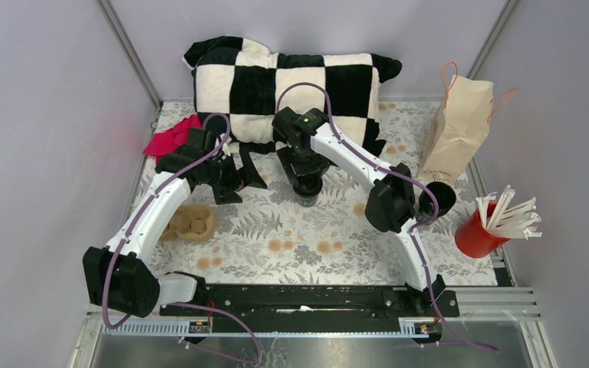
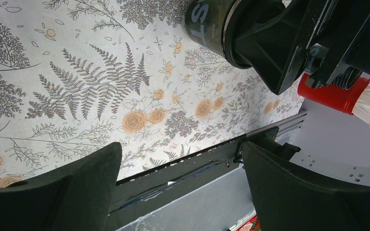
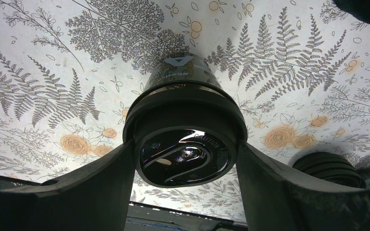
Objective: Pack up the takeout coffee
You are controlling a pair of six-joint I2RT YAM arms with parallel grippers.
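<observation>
One takeout coffee cup point(image 3: 185, 156), black with a glossy black sip lid, sits between the fingers of my right gripper point(image 3: 185, 144), which press on both sides of the lid rim. In the top view this gripper point(image 1: 307, 186) points down over that cup point(image 1: 307, 199) at the table's middle. The left wrist view shows the same cup point(image 2: 207, 21) from the side. Whether it rests on the cloth I cannot tell. A second black cup point(image 1: 439, 197) stands by the paper bag and shows in the right wrist view point(image 3: 325, 168). My left gripper point(image 1: 239, 175) hangs open and empty point(image 2: 180, 163), left of the held cup.
A brown pulp carrier point(image 1: 192, 223) lies under the left arm. A tan paper bag point(image 1: 455, 130) stands at the back right. A red cup of white straws point(image 1: 477, 234) stands at the right edge. A checkered pillow point(image 1: 291, 84) and a red cloth point(image 1: 172, 139) lie at the back.
</observation>
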